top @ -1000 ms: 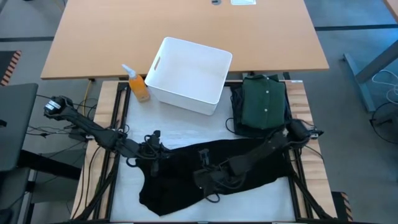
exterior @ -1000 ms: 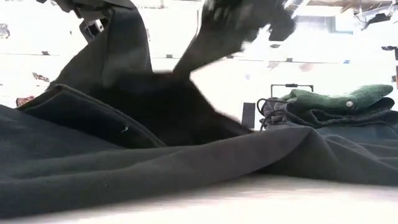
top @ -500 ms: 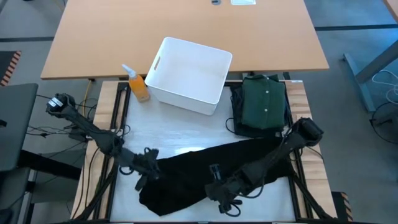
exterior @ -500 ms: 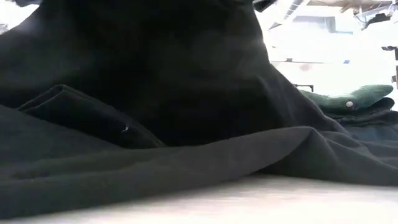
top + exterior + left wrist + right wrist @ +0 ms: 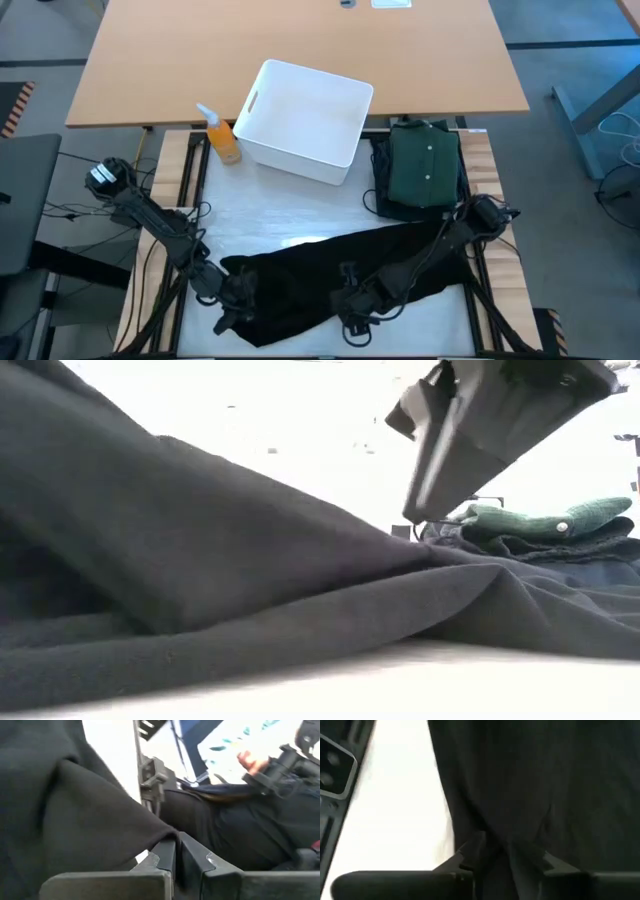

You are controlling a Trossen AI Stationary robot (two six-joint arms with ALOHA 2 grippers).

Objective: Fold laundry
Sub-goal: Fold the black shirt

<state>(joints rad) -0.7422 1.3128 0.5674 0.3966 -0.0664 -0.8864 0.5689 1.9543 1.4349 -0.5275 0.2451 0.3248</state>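
A black garment (image 5: 340,275) lies spread across the near half of the table and fills most of the low view (image 5: 200,570). My left gripper (image 5: 232,300) is at its left end and my right gripper (image 5: 355,312) at its near middle; both are shut on the cloth. A folded dark green buttoned shirt (image 5: 425,165) rests on a stack of dark clothing at the table's far right (image 5: 545,520). My left gripper (image 5: 176,842) pinches a fold of the black garment's left end (image 5: 150,827) between its two fingers. The cloth drapes away from the fingers in a slack heap; one layer or several, I cannot tell. My right gripper (image 5: 497,845) pinches the black garment by a gathered ridge of cloth (image 5: 495,822) between its two fingers. The cloth spreads out beyond the fingers onto the table; the number of layers does not show.
A white plastic bin (image 5: 305,120) stands at the far middle with an orange spray bottle (image 5: 222,138) to its left. Bare white table (image 5: 270,205) lies between the bin and the garment. A person's hand (image 5: 247,760) shows beyond the table in the left wrist view.
Both grippers have moved toward the table's near edge while staying shut on the cloth. They have carried the black garment's held edge with them, folding its far left part over toward the near side. The garment's right end has stayed in place.
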